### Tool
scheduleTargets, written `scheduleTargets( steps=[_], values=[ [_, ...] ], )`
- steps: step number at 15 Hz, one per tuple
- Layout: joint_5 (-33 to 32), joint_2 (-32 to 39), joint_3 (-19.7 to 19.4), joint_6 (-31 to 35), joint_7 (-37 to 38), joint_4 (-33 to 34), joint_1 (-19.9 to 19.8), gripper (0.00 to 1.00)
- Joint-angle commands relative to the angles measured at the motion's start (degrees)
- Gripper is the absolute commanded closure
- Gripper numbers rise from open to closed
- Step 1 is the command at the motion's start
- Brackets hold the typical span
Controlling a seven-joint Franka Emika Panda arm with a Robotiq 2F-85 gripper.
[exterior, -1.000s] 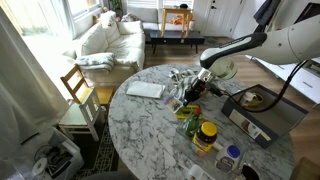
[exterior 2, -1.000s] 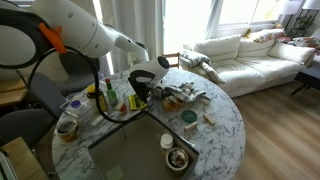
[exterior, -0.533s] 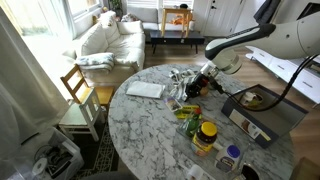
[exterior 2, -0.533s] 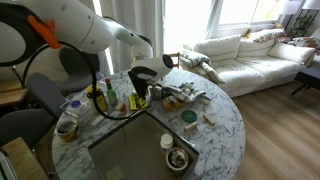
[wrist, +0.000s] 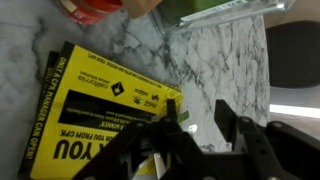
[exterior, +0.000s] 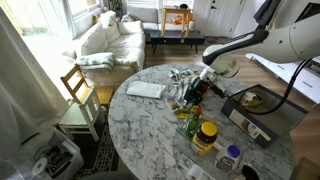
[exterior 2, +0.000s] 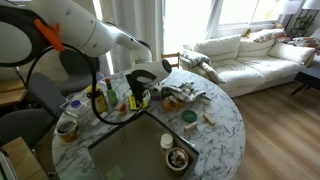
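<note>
A pair of yellow cards [wrist: 90, 105] lies flat on the marble tabletop [wrist: 220, 60], directly under the gripper [wrist: 200, 135], whose jaws stand partly apart over the cards' corner and clamp nothing. It looks like light, stiff cardboard with a smooth printed face. It is best taken across a thin edge rather than the broad top.

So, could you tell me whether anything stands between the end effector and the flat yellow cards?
Nothing visible does: in the wrist view the end effector hangs at the corner of the flat yellow cards, jaws apart.
</note>
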Motion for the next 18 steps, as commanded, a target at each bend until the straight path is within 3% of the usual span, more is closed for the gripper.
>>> scheduleTargets(
  steps=[1,4,5,10,14,18],
  values=[
    [-1.19,1.79,-1.49,1.19,1.81,0.75,2.28,0.24],
    [-0.97,2.71,-1.91,4.80,1.92,0.57,3.03,0.02],
    [-0.81,3.00,-1.94,6.28,1.66,0.55,3.09,0.00],
    [-0.55,3.32,-1.49,12.04,1.14,0.38,2.78,0.00],
    [-0.52,3.54,-0.88,12.27,1.22,0.88,2.31,0.11],
    [-0.02,3.35,-0.40,11.44,1.56,1.30,2.11,0.00]
  ],
)
